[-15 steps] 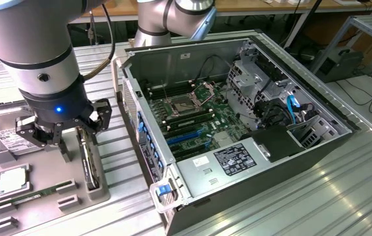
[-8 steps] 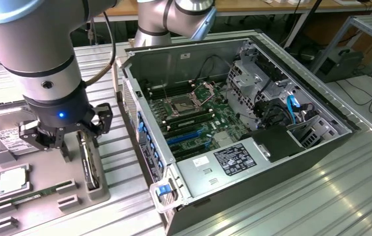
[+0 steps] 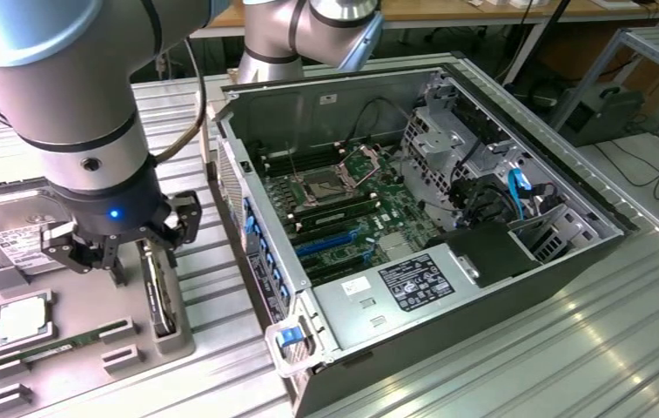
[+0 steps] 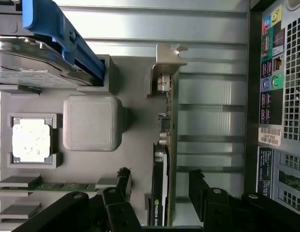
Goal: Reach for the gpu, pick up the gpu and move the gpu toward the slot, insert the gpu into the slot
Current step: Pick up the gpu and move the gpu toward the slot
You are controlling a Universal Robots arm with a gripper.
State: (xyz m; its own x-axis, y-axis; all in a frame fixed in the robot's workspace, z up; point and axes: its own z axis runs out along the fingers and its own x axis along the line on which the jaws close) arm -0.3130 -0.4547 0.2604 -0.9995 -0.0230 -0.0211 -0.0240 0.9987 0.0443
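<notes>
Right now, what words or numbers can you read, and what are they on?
"NVIDIA QUA": on the gpu; the rest of the word is cut off.
Barcode sticker on the computer case: the print is too blurred to read.
Hard drive label: too small to read.
Power supply label: too small to read.

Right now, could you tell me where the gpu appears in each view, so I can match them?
Exterior view: the gpu stands on edge in the grey tray, at the exterior view's left.
Wrist view: the gpu, edge-on, sits between the open gripper's two fingers.
Shared landmark: the silver processor in its tray pocket.
</notes>
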